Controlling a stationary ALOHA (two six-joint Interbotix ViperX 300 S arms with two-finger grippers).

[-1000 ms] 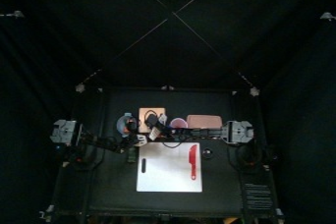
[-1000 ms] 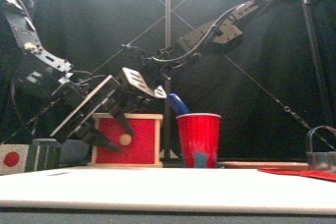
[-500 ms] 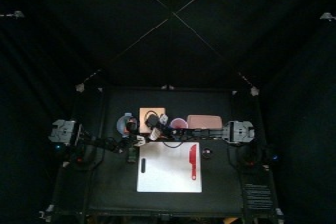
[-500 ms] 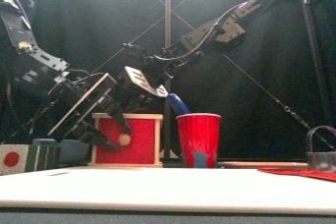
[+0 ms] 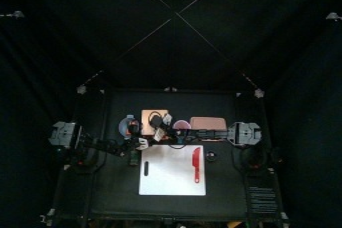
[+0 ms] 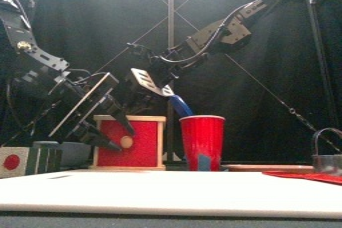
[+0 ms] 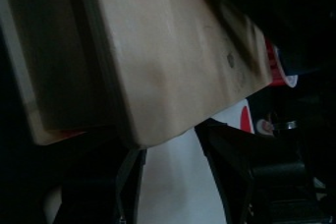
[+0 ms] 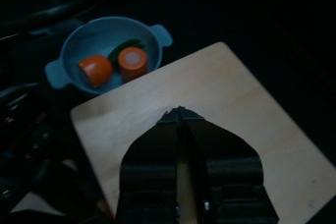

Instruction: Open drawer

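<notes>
the left gripper (image 6: 124, 137), jaws spread wide, flanks the drawer (image 6: 130, 142) in the wooden box (image 5: 156, 121) at the table's (image 5: 120, 187) back left, while the right gripper (image 8: 182, 116) hovers pinched together above it.

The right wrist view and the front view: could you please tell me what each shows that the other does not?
Only the right wrist view shows the two orange pieces in the blue pot, and the right gripper with its jaws together above the wooden box's top. Only the front view shows the red cup, the box's red front with its round knob, and the left arm beside it. Both show the wooden box.
</notes>
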